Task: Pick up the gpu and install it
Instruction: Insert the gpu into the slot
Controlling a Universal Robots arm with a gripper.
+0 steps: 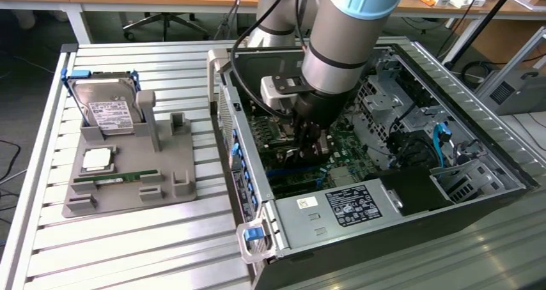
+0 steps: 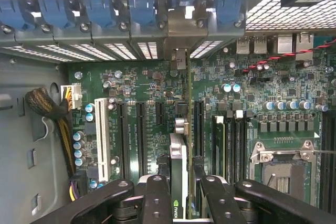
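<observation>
Inside the open case, the hand pinches the gpu by its top edge, upright over the motherboard slots; stiff, light, likely fragile

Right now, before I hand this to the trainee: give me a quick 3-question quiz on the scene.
1. True or false: the gripper is shut on the gpu.
2. Where is the gpu?
A. flat on the table
B. inside the case, over the motherboard
C. outside the case, in the air
3. Fill in: in the exterior view, the holder with the hard drive sits to the case's ____.

Key: 1 true; 2 B; 3 left.
</observation>
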